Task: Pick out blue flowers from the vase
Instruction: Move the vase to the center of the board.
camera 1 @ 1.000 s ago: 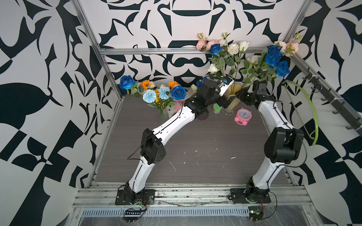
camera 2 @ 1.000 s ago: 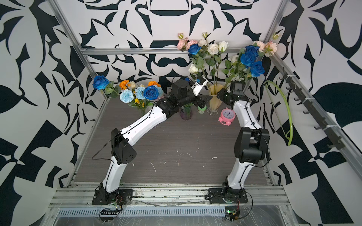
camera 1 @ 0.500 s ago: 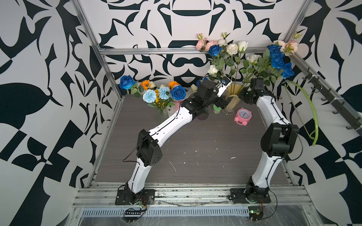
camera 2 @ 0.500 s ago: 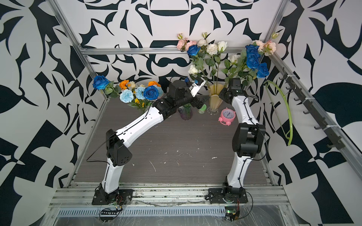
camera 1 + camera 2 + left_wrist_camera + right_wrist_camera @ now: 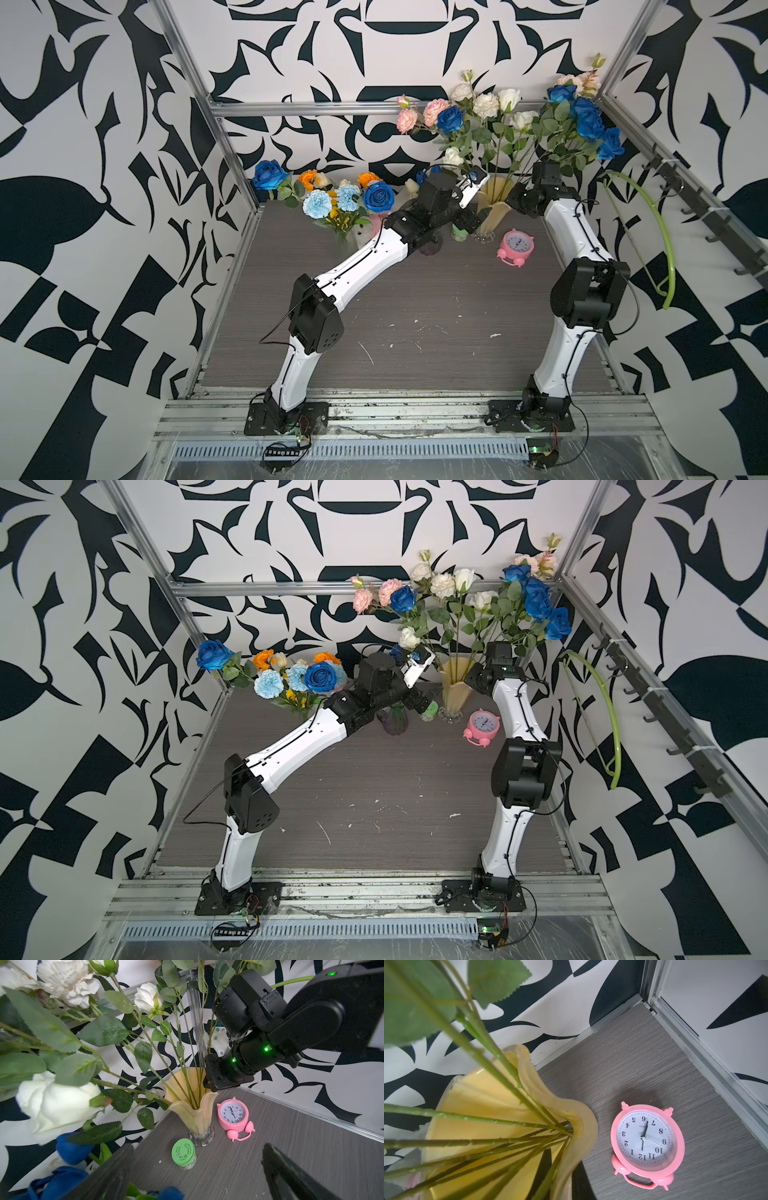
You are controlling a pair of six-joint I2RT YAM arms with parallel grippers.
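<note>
The yellow fluted vase (image 5: pixel 492 212) (image 5: pixel 455 692) stands at the back of the table with white, pink and blue flowers. One blue rose (image 5: pixel 450 118) rises at its left, and a cluster of blue roses (image 5: pixel 590 122) (image 5: pixel 538 600) leans right. In the right wrist view my right gripper (image 5: pixel 560 1167) is shut on the vase rim (image 5: pixel 577 1118), one finger inside and one outside. The left wrist view shows it among the stems (image 5: pixel 209 1041). My left gripper (image 5: pixel 197 1167) (image 5: pixel 465 220) hangs open left of the vase, nothing between its fingers, with blue flower heads (image 5: pixel 70 1149) below it.
A pink alarm clock (image 5: pixel 517 245) (image 5: pixel 646 1140) lies right of the vase, and a green-lidded jar (image 5: pixel 184 1154) stands in front of it. A purple glass vase (image 5: pixel 430 247) sits under the left arm. At back left is another bouquet with blue roses (image 5: pixel 378 197) and pale-blue carnations (image 5: pixel 318 205). A green hose (image 5: pixel 660 232) hangs on the right wall.
The right gripper has closed on the rim of the vase. The blue rose cluster has swung slightly. The left arm's elbow has shifted left.
</note>
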